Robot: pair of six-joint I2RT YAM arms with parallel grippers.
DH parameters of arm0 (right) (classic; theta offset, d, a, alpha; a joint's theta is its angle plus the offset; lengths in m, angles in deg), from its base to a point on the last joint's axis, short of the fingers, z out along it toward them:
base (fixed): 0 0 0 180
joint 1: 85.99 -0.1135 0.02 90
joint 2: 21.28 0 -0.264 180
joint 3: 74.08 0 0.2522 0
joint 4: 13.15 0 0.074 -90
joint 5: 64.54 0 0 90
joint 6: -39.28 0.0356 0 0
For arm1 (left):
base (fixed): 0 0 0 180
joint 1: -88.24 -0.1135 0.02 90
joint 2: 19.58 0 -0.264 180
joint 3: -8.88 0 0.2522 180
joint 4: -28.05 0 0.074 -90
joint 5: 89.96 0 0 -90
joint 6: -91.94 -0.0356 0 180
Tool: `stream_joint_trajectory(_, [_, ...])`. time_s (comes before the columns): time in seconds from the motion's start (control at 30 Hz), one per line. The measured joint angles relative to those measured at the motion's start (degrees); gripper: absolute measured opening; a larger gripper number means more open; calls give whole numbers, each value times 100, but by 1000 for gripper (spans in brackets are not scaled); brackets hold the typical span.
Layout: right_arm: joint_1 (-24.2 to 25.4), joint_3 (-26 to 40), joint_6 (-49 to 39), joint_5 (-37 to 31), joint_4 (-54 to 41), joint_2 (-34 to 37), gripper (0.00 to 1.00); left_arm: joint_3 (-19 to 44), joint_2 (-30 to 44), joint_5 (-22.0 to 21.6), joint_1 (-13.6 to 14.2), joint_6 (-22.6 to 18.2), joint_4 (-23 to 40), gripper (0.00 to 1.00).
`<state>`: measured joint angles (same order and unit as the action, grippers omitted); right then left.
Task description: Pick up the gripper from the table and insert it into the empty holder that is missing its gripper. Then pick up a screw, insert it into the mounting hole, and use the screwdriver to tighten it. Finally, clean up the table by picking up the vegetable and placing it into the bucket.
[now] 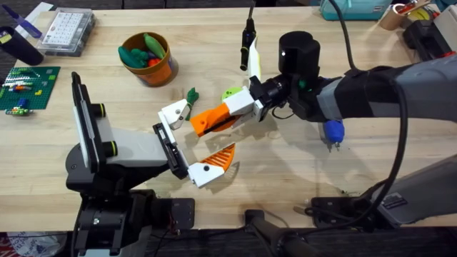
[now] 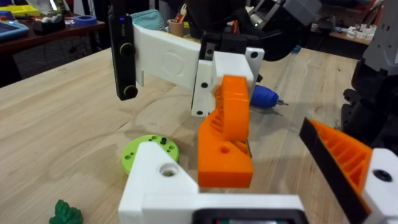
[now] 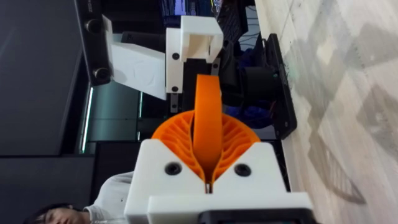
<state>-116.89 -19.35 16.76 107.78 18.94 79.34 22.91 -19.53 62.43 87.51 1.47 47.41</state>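
Round orange-brown bucket [image 1: 148,59] holds green and red toy vegetables; right gripper [image 1: 246,107] pinches the smooth orange gripper [image 1: 211,121] beside the bare white holder [image 1: 173,112]; left gripper [image 1: 191,143] gapes empty.

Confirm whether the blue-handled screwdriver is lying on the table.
Yes: the screwdriver lies on the table in the overhead view, beside the right arm and held by no gripper.

Screwdriver [image 1: 333,133] handle half hidden under right arm

We see the gripper [image 1: 211,120], a smooth orange wedge, held above mid-table beside the white holder [image 1: 173,112]. The blue-handled screwdriver [image 1: 333,133] lies toward the table's [image 1: 300,164] right edge, the bucket [image 1: 147,59] near its far edge.
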Motion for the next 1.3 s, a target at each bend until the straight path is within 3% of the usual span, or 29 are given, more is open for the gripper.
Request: stream_joint_trajectory(1.3, [-117,1,195,-593,651,0,15,2,-2,1,0,2,31,986])
